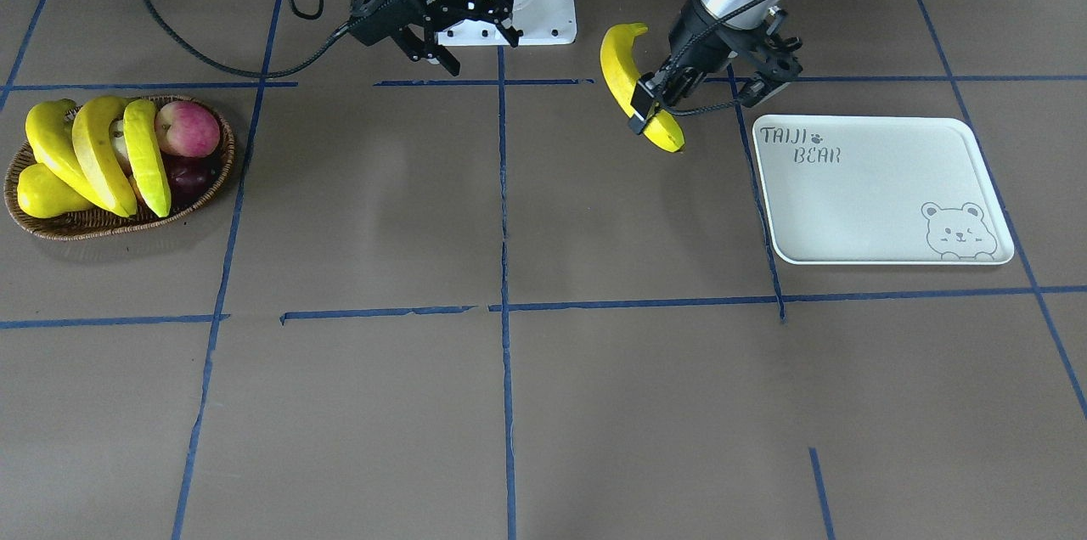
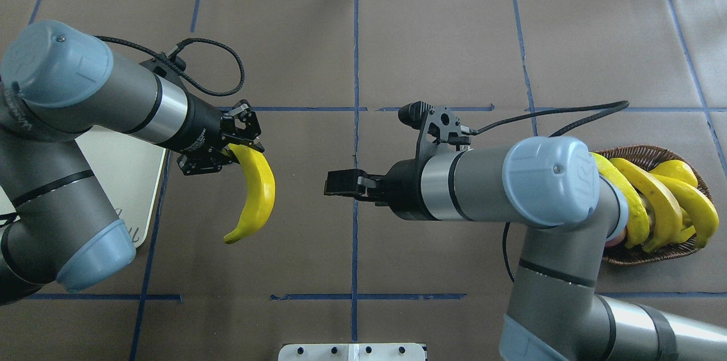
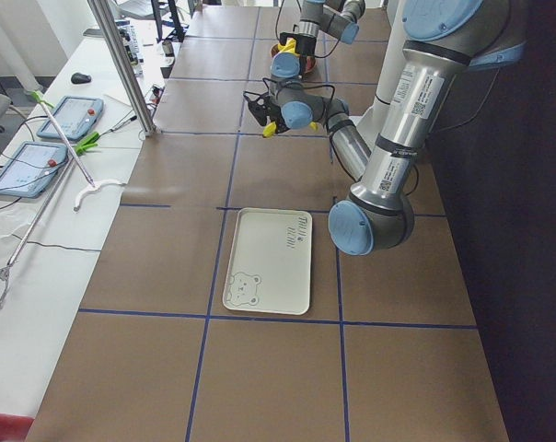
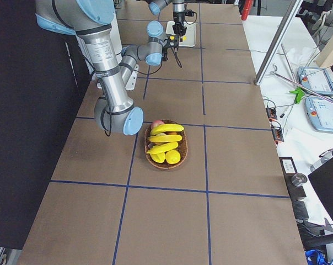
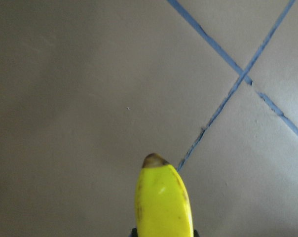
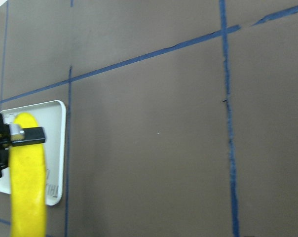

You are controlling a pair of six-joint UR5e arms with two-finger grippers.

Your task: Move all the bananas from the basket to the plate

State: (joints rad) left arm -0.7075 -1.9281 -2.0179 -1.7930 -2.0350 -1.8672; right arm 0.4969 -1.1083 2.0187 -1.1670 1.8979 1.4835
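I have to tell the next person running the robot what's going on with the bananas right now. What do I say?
Left gripper: shut on one banana, held in the air over the table, just short of the plate.
Right gripper: open and empty, hanging near the middle of the table.
Basket: three bananas lie in it, with a pear and an apple that stay put.
Done: one banana is out of the basket. The plate has nothing on it.
Left: set this banana on the plate, then bring over the other three.
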